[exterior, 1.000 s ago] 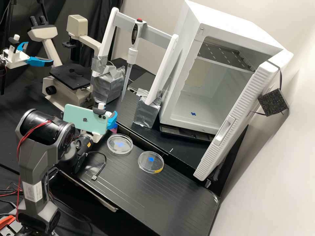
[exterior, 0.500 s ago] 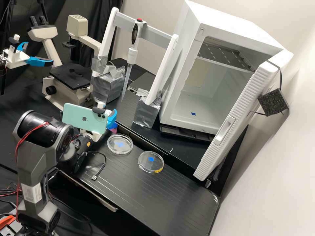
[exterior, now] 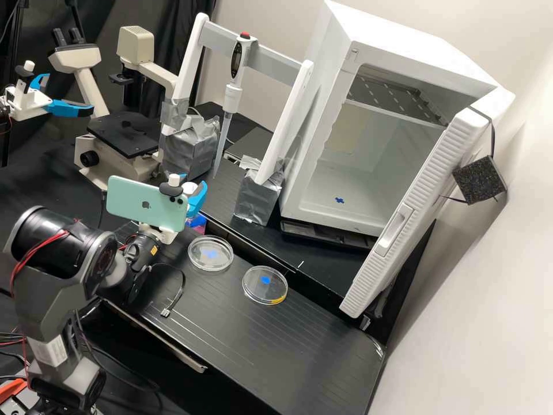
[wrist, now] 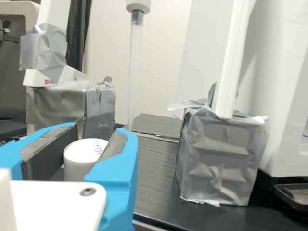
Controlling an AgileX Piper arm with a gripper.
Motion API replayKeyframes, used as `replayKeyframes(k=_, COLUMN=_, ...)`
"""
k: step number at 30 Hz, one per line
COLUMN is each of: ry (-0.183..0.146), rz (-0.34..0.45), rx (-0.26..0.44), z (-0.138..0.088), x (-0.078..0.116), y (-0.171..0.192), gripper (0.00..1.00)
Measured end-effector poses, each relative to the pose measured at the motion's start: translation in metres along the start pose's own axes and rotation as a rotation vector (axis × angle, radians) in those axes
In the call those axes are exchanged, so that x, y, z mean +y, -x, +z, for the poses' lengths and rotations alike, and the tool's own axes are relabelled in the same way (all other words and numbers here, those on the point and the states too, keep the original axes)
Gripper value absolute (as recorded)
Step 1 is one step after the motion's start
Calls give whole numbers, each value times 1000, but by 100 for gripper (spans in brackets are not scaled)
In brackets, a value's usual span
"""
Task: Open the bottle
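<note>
A pale wall [exterior: 440, 311] stood beside the black bench [exterior: 305, 346], whose top was marked with thin scratches. Nearest in the high view was the grey arm [exterior: 49, 302], then a loose black cable [exterior: 182, 285] and two clear dishes [exterior: 211, 253] [exterior: 265, 285], lying flat and apart.

Just beyond, above the bench and beside a mint phone [exterior: 133, 202] on the wrist, the jaws were closed in on a white cap [wrist: 83, 156], a pad touching it on either side. That put the bottle, by my judgement, at or under the jaws; I could not tell whether the cap was seated on it or free. A small blue patch [exterior: 197, 221] lay below them.

The smooth round cap might have slipped or turned in the pads if the pinch was weak. If it was threaded and the arm rose too soon, the whole bottle could have lifted or tipped; a tilted pull could have spilled whatever was inside.

Farther off were two taped boxes [wrist: 219, 159] [wrist: 100, 110], a hanging pipette [exterior: 235, 63], a microscope [exterior: 124, 135] and an open white cabinet [exterior: 319, 86].
</note>
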Motion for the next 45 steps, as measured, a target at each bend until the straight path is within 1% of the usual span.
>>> replayKeyframes(k=2, ry=-13, rz=-5, rx=-6, z=2, x=0, y=7, gripper=0)
replayKeyframes(k=7, ry=-27, rz=-20, rx=6, z=2, x=2, y=27, gripper=0)
replayKeyframes(k=14, ry=-21, rz=-41, rx=20, z=2, x=-1, y=56, gripper=0)
replayKeyframes(k=18, ry=-27, rz=-58, rx=47, z=-4, x=-5, y=58, gripper=0)
replayKeyframes(k=22, ry=-9, rz=-105, rx=64, z=-7, x=-14, y=57, gripper=0)
replayKeyframes(k=23, ry=0, rz=-116, rx=61, z=-7, x=-16, y=56, gripper=0)
replayKeyframes(k=25, ry=4, rz=-131, rx=53, z=-6, x=-19, y=56, gripper=0)
replayKeyframes(k=28, ry=11, rz=-136, rx=23, z=-1, x=-22, y=54, gripper=0)
replayKeyframes(k=32, ry=12, rz=-145, rx=-6, z=3, x=-24, y=53, gripper=0)
replayKeyframes(k=38, ry=14, rz=-134, rx=-21, z=6, x=-22, y=53, gripper=0)
replayKeyframes(k=39, ry=14, rz=-134, rx=-21, z=6, x=-22, y=53, gripper=100)
replayKeyframes(k=45, ry=16, rz=-134, rx=-21, z=6, x=-22, y=53, gripper=100)
